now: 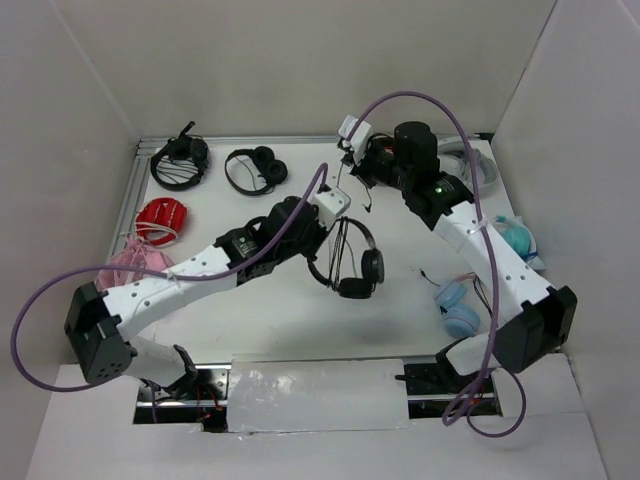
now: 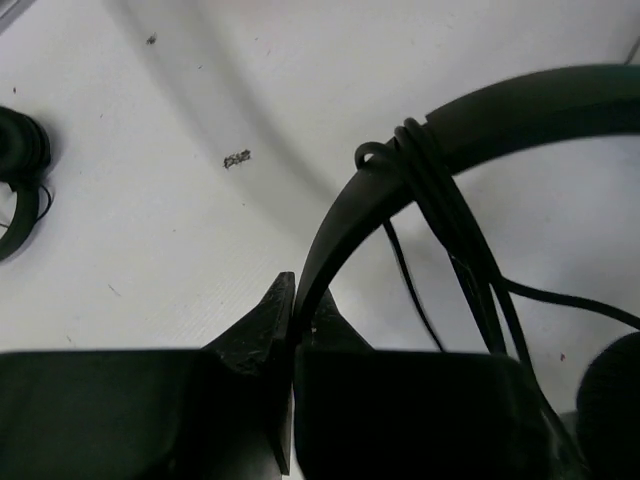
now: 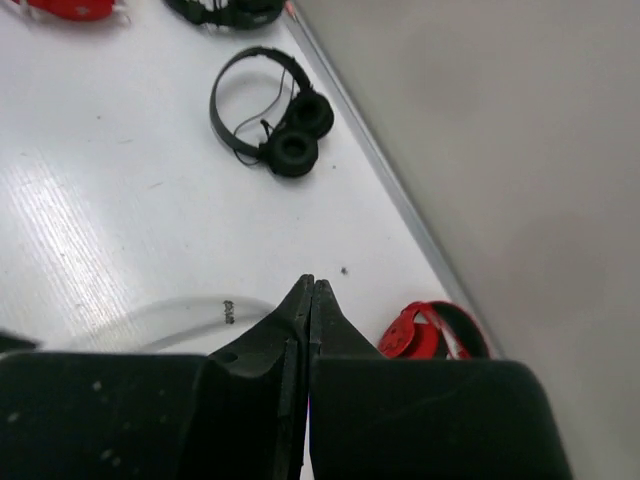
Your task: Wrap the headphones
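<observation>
The black on-ear headphones (image 1: 356,268) hang above mid-table, ear cups towards me. My left gripper (image 1: 337,213) is shut on their thin headband (image 2: 520,105), pinching it between the jaw tips (image 2: 305,295). The thin black cable (image 2: 425,160) is looped several times round the headband and trails off to the right. My right gripper (image 1: 346,154) is raised behind them with its jaws pressed together (image 3: 312,283). In the top view a thin cable strand (image 1: 340,180) runs up to it. The right wrist view shows no cable at the tips.
A second pair of black headphones (image 1: 256,168) and a bulkier black headset (image 1: 180,160) lie at the back left. Red (image 1: 160,215) and pink (image 1: 135,265) pairs are at the left, blue (image 1: 460,305) and teal (image 1: 515,236) pairs at the right. Walls enclose the table.
</observation>
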{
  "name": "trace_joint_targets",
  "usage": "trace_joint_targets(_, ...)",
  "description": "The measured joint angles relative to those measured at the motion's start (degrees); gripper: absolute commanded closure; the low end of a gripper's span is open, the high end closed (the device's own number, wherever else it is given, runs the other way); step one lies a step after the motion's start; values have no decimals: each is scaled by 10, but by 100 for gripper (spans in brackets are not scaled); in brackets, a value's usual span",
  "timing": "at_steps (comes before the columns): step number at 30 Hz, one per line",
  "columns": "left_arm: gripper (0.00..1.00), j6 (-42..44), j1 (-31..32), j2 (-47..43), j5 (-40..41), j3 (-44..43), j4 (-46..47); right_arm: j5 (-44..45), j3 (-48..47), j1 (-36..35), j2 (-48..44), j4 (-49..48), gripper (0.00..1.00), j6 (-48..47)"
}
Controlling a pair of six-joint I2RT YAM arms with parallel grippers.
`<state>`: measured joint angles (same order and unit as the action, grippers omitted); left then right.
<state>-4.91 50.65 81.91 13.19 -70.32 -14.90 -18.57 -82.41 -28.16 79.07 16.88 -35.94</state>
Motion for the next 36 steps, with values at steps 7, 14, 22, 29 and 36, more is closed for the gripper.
trace_joint_targets(7,100,22,47,-89,4,18,4,-86,46,67,48,-14,100,61)
trace_joint_targets(14,100,33,47,-119,18,-5,-22,-194,141,75,40,-90,98,134)
trace_joint_targets(22,100,30,50,-108,61,-133,-49,-283,257,66,0,-260,76,258)
trace_joint_targets(29,100,31,59,-66,86,-223,-61,-261,316,14,-50,-341,71,302)
trace_joint_targets(36,100,32,63,-56,120,-251,-62,-225,357,-21,-92,-377,61,317)
